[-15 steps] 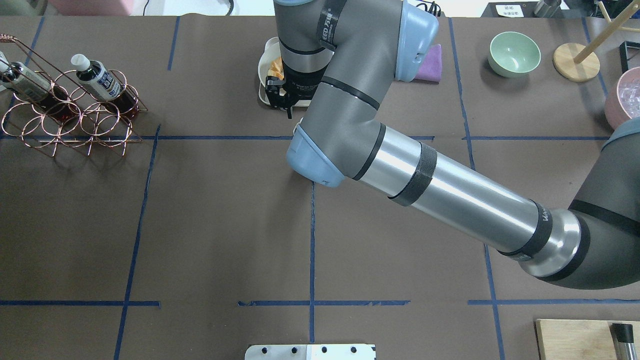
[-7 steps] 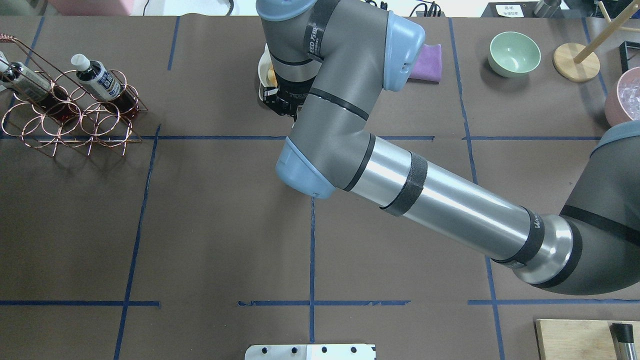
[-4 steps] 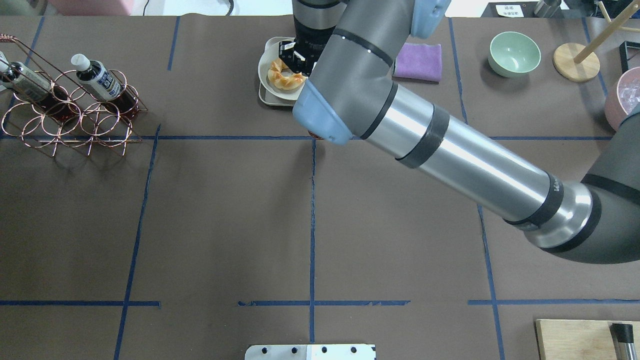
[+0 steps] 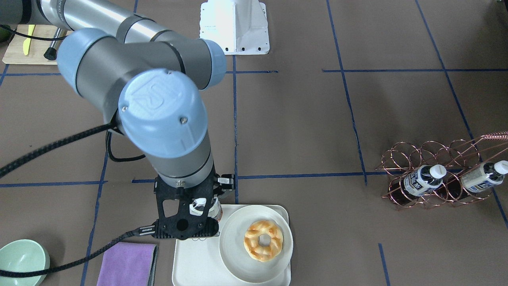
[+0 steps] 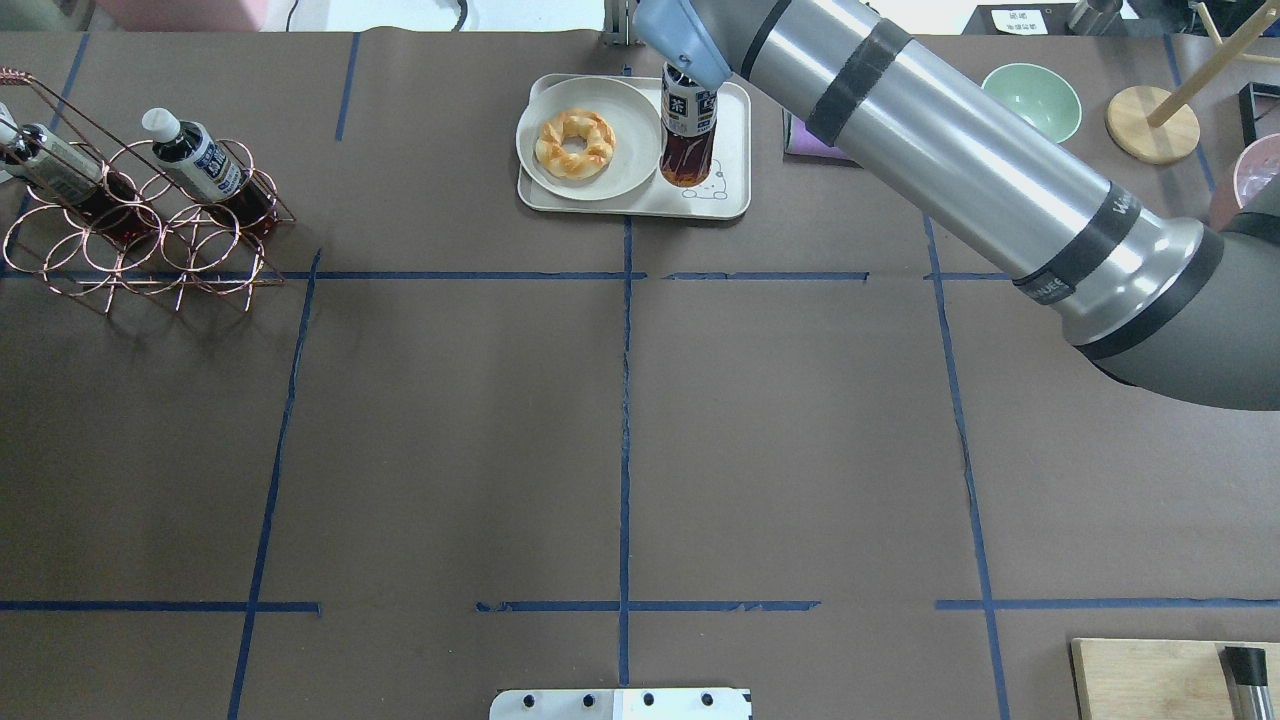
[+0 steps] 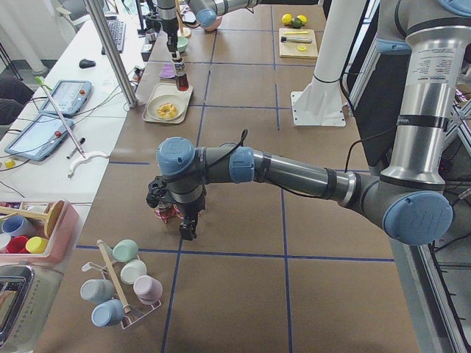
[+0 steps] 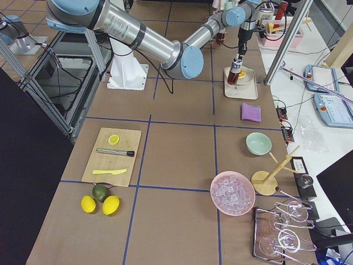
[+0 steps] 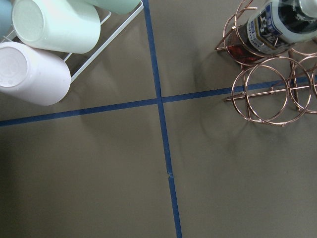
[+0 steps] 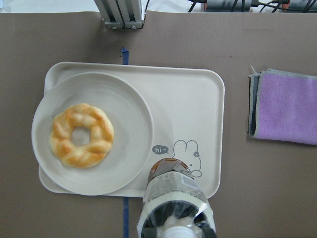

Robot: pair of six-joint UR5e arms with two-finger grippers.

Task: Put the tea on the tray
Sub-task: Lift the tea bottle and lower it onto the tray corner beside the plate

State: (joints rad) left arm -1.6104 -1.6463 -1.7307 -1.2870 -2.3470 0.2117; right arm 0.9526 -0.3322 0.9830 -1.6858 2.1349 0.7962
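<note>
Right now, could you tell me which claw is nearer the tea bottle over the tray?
Right. Right claw: at the tea bottle. Left claw: far away, beside the copper wire rack.

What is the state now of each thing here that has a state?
tea: upright, capped, over the tray.
tray: flat, holds plate.
plate: holds a pastry.
two other bottles: capped, lying tilted in wire rings.
right gripper: at the tea; open or shut, cannot tell.
left gripper: cannot tell.
</note>
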